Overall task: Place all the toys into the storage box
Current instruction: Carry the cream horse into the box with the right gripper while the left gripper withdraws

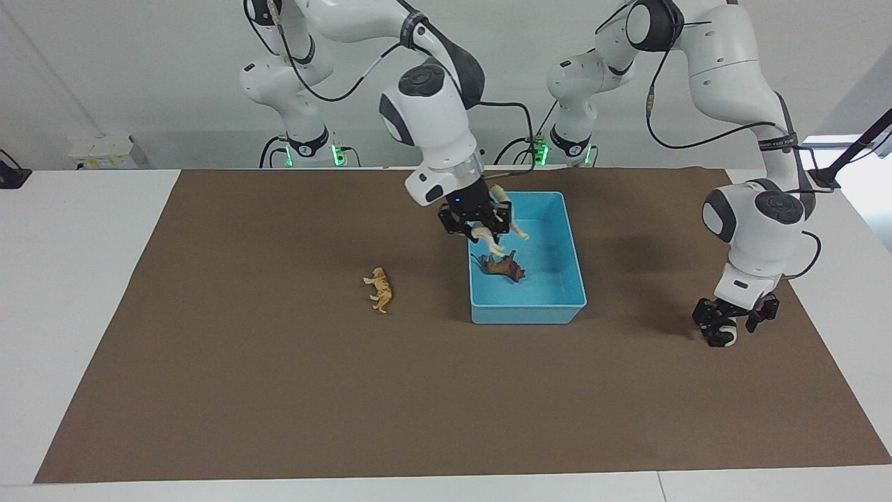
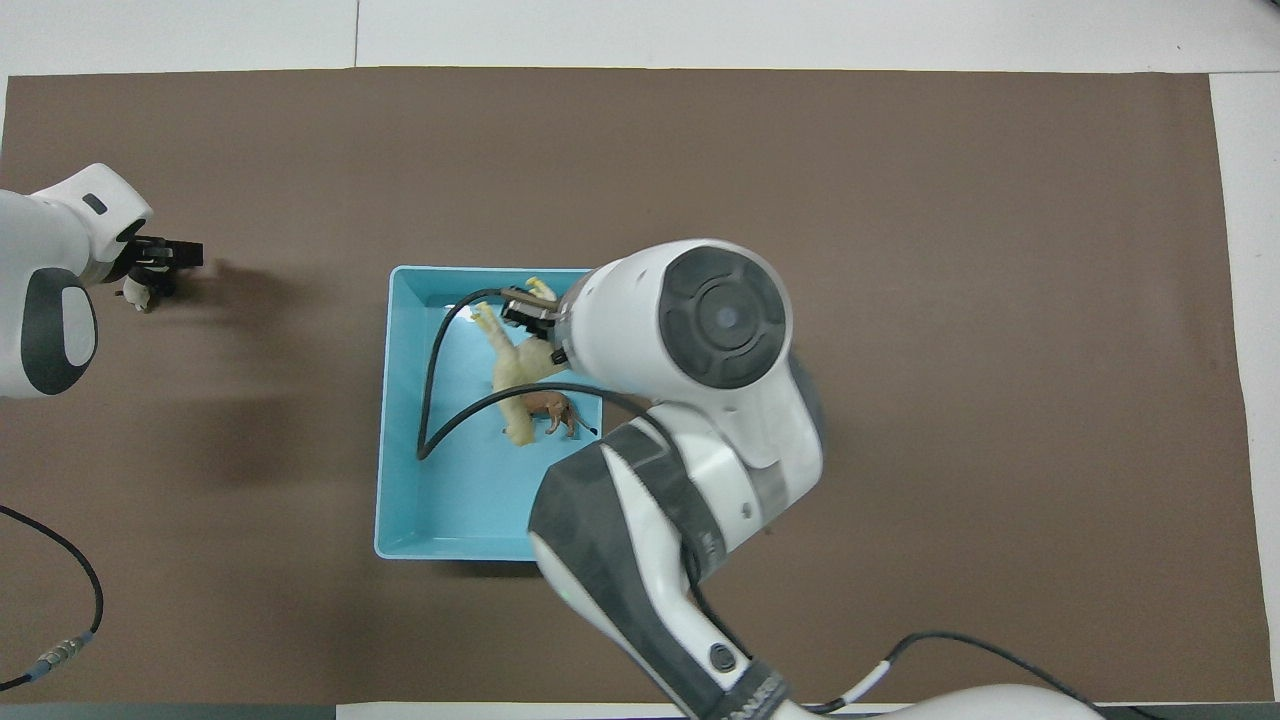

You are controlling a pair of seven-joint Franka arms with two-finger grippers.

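Note:
The light blue storage box (image 1: pixel 527 312) stands mid-table; in the overhead view (image 2: pixel 455 505) its floor is partly bare. A dark brown toy (image 1: pixel 503 266) lies inside it (image 2: pixel 556 410). My right gripper (image 1: pixel 482 230) is shut on the cream-white horse (image 1: pixel 517 230) and holds it over the box, near the brown toy; the horse (image 2: pixel 512 378) hangs lengthwise. A tan-orange toy (image 1: pixel 380 289) lies on the mat beside the box, toward the right arm's end; the right arm hides it from overhead. My left gripper (image 1: pixel 735 324) is open, low at the mat, with the panda (image 1: pixel 725 337) (image 2: pixel 138 294) at one finger.
A brown mat (image 1: pixel 279 390) covers most of the white table. A small white box (image 1: pixel 104 150) sits on the table's edge by the right arm's base. A black stand (image 1: pixel 854 150) reaches in at the left arm's end.

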